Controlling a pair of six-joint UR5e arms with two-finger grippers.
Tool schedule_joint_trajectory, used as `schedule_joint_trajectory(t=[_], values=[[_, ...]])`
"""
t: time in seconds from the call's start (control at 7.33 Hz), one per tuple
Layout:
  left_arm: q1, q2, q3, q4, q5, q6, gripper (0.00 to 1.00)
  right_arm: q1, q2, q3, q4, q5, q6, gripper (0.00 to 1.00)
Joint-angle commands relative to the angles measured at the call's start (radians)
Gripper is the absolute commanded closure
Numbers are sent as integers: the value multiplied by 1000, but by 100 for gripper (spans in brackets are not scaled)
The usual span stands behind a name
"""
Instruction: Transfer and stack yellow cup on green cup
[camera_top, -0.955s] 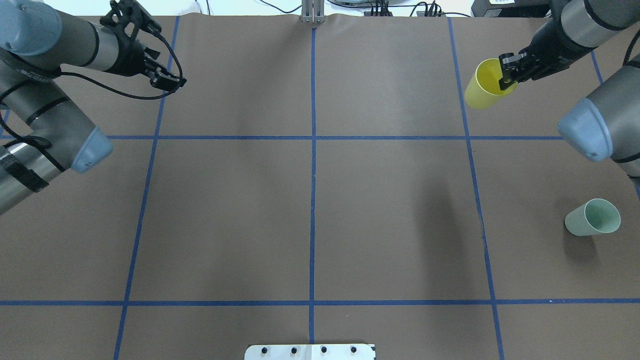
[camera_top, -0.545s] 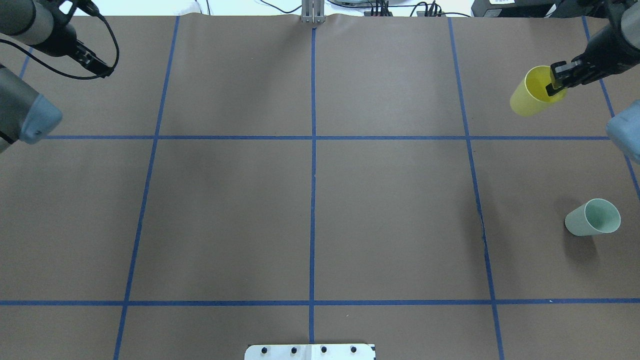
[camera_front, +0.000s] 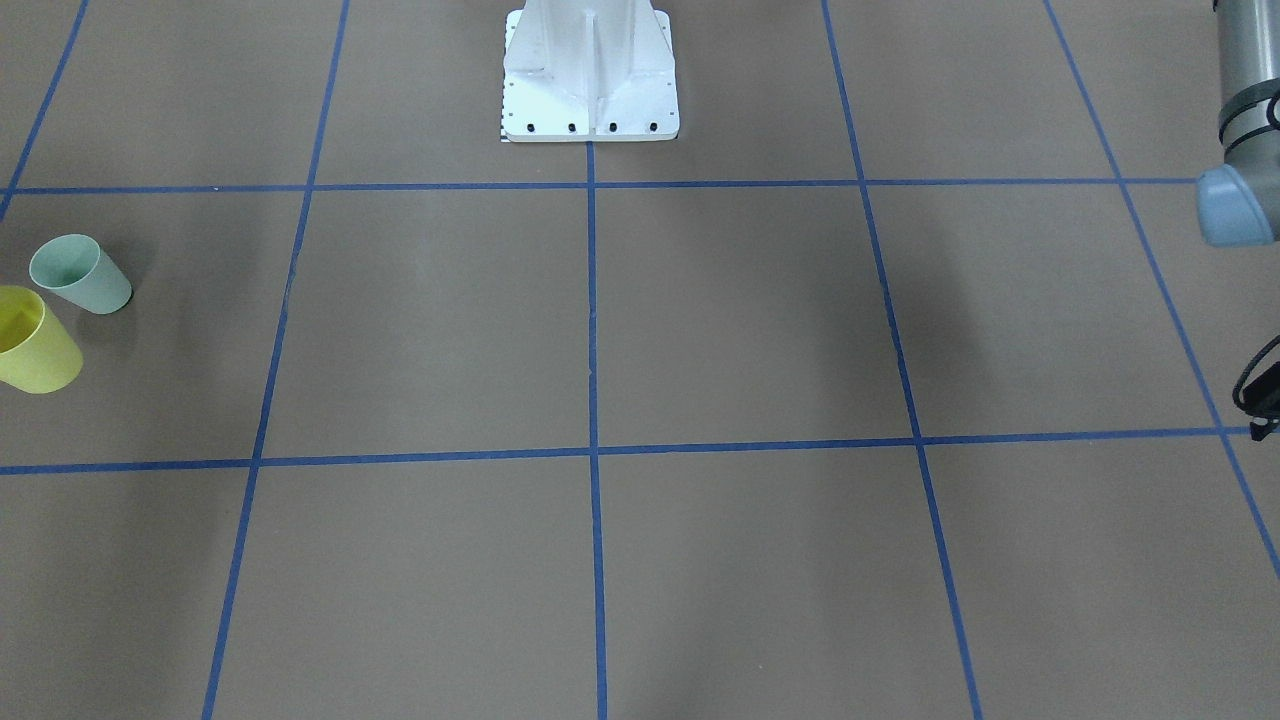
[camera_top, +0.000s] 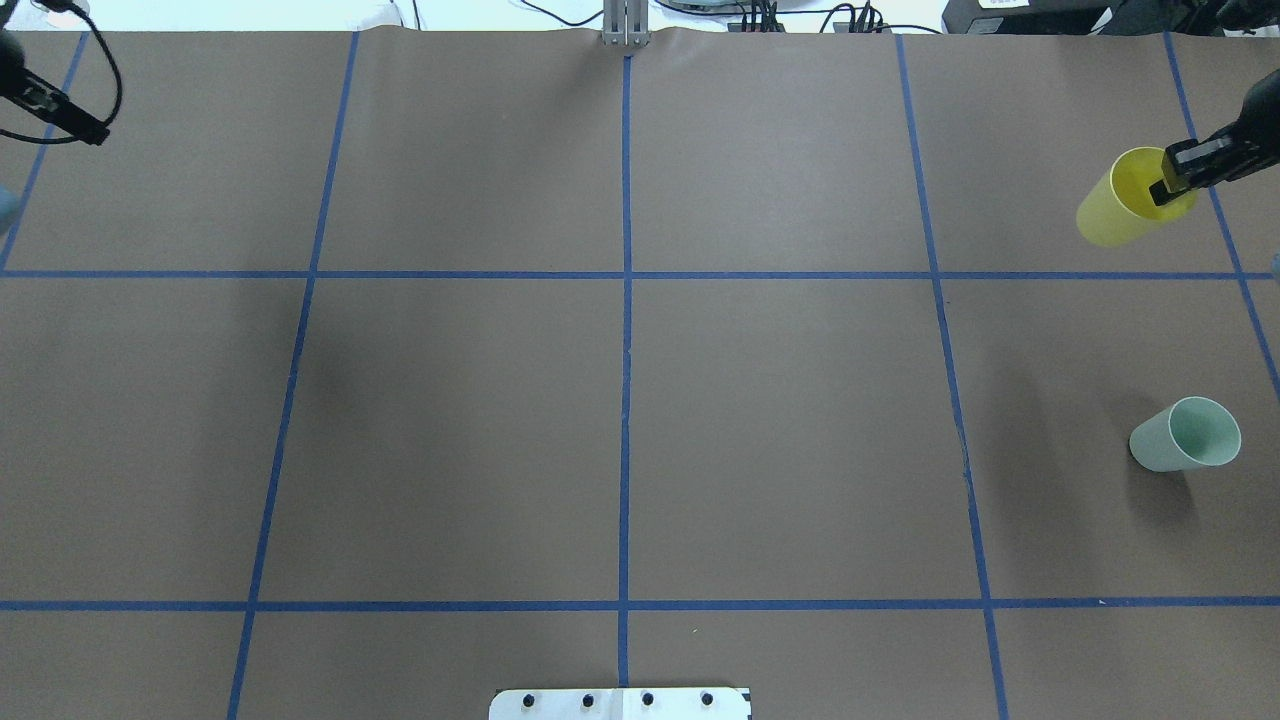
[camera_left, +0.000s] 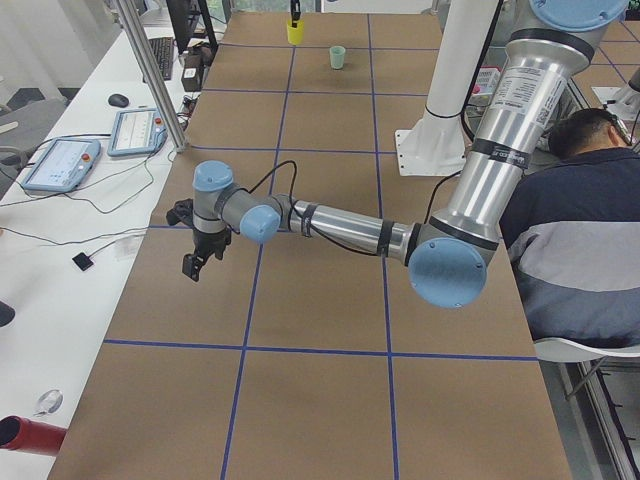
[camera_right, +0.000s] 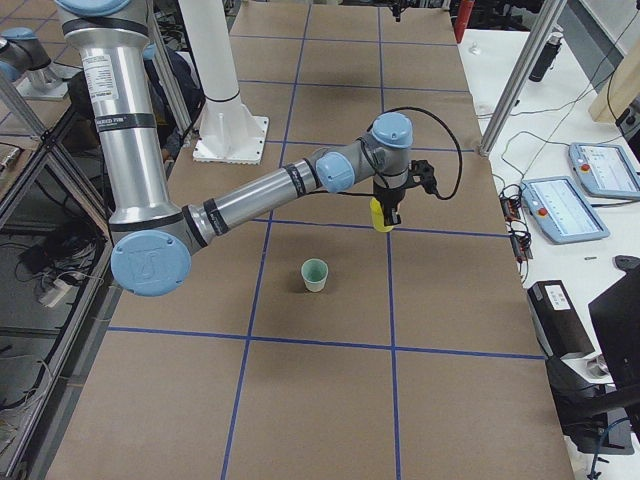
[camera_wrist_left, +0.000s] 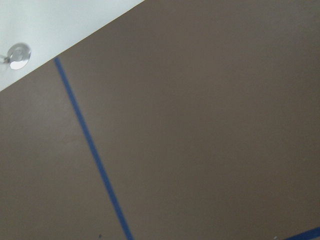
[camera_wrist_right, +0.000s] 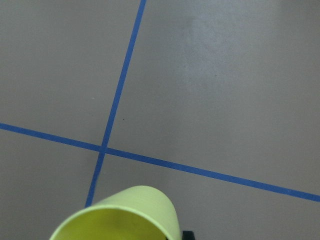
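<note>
The yellow cup (camera_top: 1120, 210) hangs about upright in my right gripper (camera_top: 1172, 182), which is shut on its rim, one finger inside and one outside, above the far right of the table. It also shows in the front view (camera_front: 35, 345), the right side view (camera_right: 381, 216) and the right wrist view (camera_wrist_right: 120, 217). The green cup (camera_top: 1185, 437) stands upright on the table nearer the robot, apart from the yellow one; it also shows in the front view (camera_front: 80, 273) and the right side view (camera_right: 315, 274). My left gripper (camera_top: 70, 120) is open and empty at the far left edge.
The brown table (camera_top: 620, 400) carries a grid of blue tape lines. The robot's white base plate (camera_front: 590, 90) sits at the near middle edge. Teach pendants (camera_right: 555, 208) and cables lie on the bench beyond the table's far edge.
My right gripper has carried the yellow cup to the right and slightly nearer the robot. My left arm has drawn back to the left, almost out of the overhead view. The green cup has not moved.
</note>
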Motion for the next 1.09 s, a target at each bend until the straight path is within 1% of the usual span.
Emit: schedule_joint_trajectory(t=[0.0, 0.14, 0.27, 0.41, 0.55, 0.68, 0.82, 0.95], values=[[-57, 69, -28, 96, -7, 15, 0, 30, -61, 20, 3, 36, -68, 100], [-73, 121, -35, 97, -40, 18, 0, 36, -90, 45, 3, 37, -74, 100], [-144, 174, -41, 91, -161, 18, 0, 36, -121, 71, 3, 37, -74, 100], [-195, 218, -73, 91, -226, 24, 0, 36, -146, 91, 5, 37, -74, 100], [-212, 290, -134, 100, -229, 134, 0, 36, -170, 108, 5, 37, -74, 100], [-231, 332, -180, 134, -228, 174, 0, 36, -195, 125, 5, 37, -59, 100], [-244, 350, -240, 239, -228, 178, 0, 35, -215, 128, 5, 37, -53, 100], [-249, 366, -303, 308, -228, 185, 0, 35, -227, 136, 5, 37, -38, 100]])
